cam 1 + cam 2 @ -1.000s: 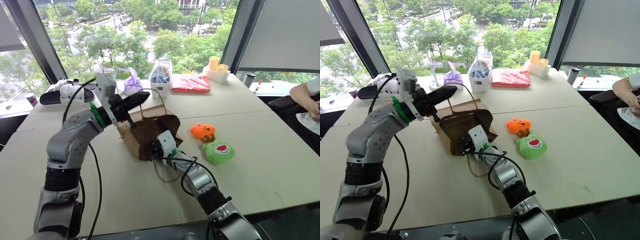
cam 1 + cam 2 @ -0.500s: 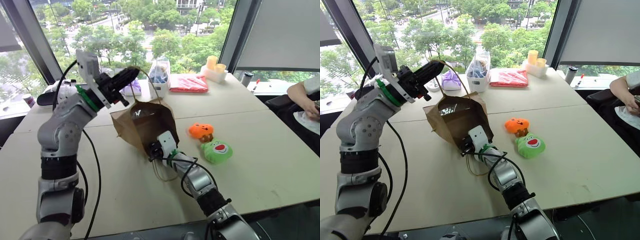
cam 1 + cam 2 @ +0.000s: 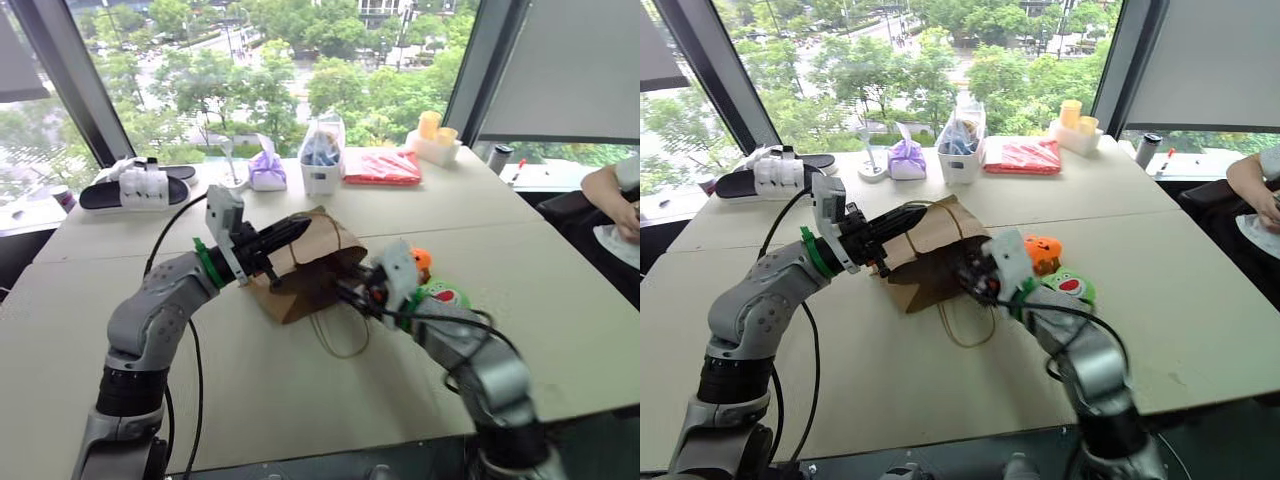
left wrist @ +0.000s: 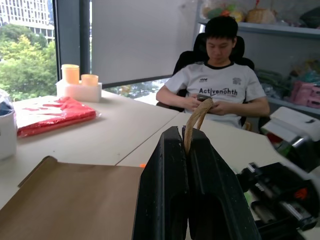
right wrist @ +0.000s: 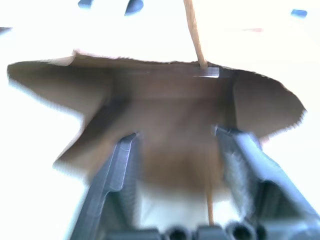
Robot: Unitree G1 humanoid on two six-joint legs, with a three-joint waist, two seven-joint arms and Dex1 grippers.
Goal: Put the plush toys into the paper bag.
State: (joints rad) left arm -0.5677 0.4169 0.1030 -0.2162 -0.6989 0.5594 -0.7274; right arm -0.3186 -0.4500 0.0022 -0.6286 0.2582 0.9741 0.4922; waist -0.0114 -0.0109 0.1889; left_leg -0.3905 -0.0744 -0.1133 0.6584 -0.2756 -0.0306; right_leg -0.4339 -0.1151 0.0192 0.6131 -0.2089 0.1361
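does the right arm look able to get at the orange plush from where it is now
Probably yes. The right gripper is open at the paper bag's mouth, and the orange plush lies just beside that wrist on the table, uncovered, the green plush beside it.

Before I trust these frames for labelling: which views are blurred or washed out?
Right wrist view: table blown out white, paper bag mouth and fingers smeared. Left wrist view: crisp on the cord handle. Eye views: bright windows, right gripper slightly blurred.
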